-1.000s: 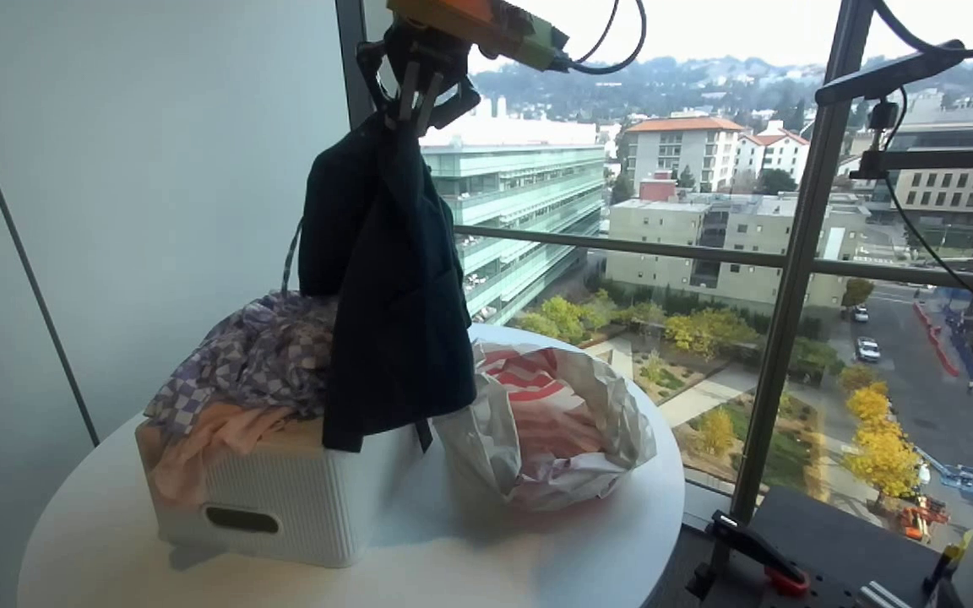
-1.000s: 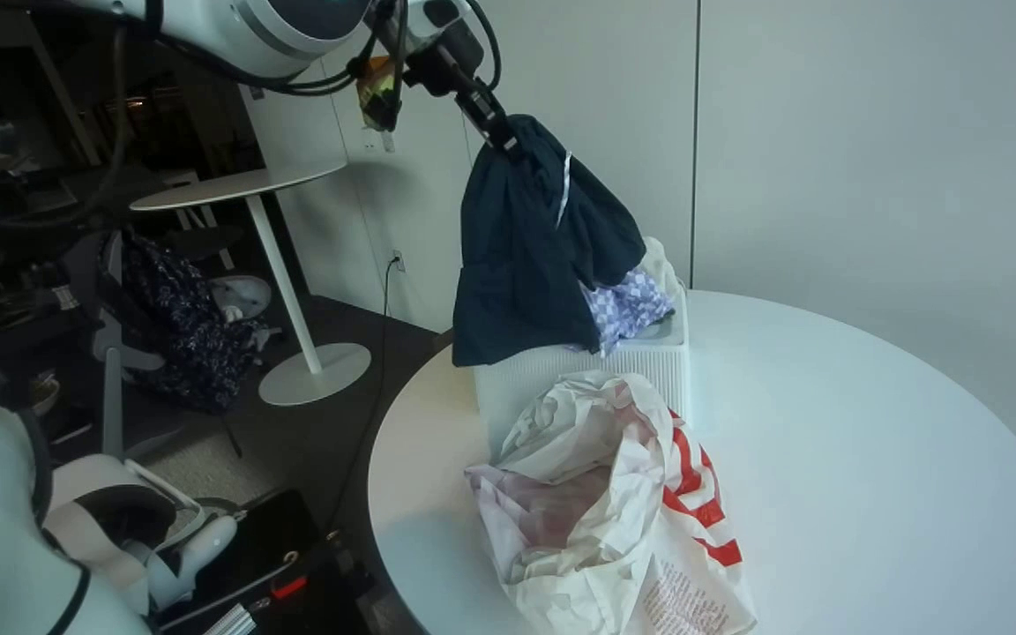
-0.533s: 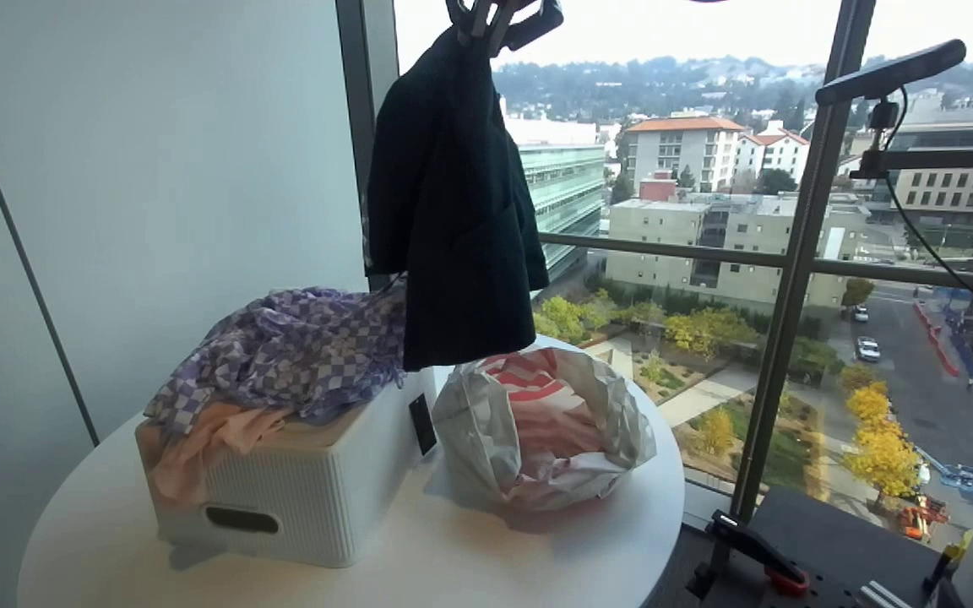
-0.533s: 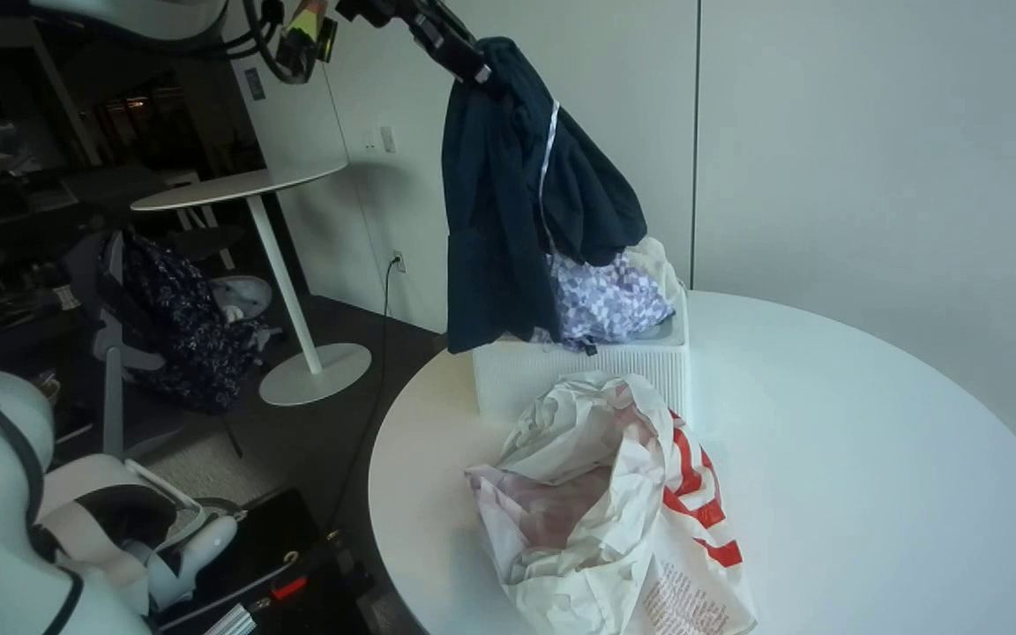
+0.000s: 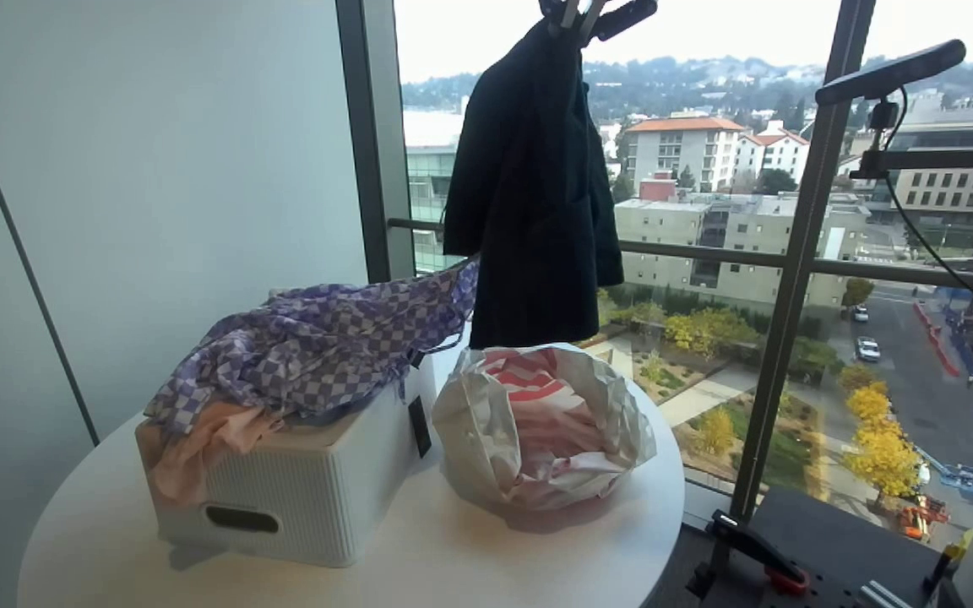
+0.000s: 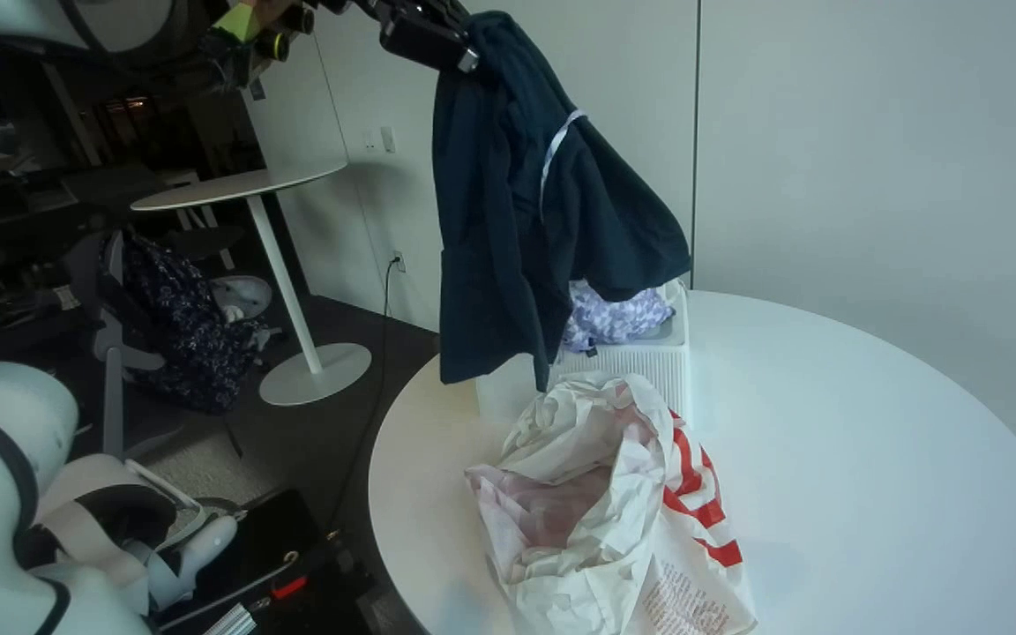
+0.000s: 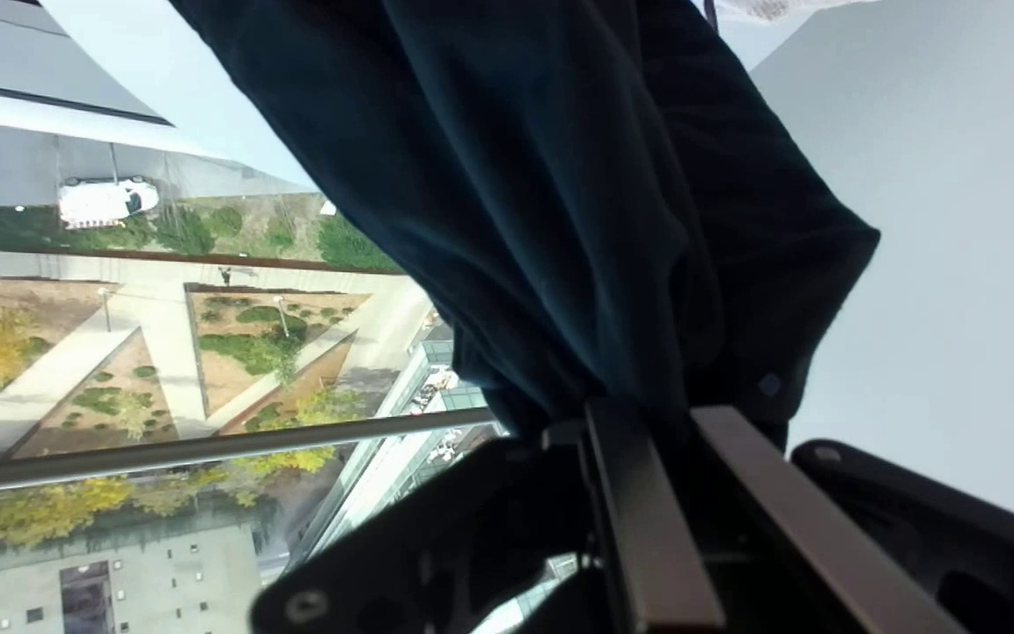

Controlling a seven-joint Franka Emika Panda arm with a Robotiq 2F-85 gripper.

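My gripper (image 5: pixel 575 32) is shut on the top of a dark navy garment (image 5: pixel 537 194), which hangs in folds. In the wrist view the gripper fingers (image 7: pixel 661 416) pinch the bunched navy cloth (image 7: pixel 551 194). In an exterior view the gripper (image 6: pixel 471 63) holds the garment (image 6: pixel 508 203) high, with a pale strap lying across it. A purple checkered cloth (image 5: pixel 309 346) lies on a white ribbed box (image 5: pixel 309 498); its right end is drawn up to the garment's edge. A peach cloth (image 5: pixel 212 447) hangs over the box's rim. The garment's hem is by the white bag's rim (image 5: pixel 474 431).
The box and the open white bag with red stripes (image 6: pixel 596 564) stand on a round white table (image 6: pixel 870 459). A wall and windows stand behind. A dark platform (image 5: pixel 841 549) and a mounted camera (image 5: pixel 892 72) are at right. Another small table (image 6: pixel 243 187) stands farther off.
The gripper has carried the navy garment up and across from above the box towards the bag. The checkered cloth's end has been pulled up and out with it. Box and bag have not moved.
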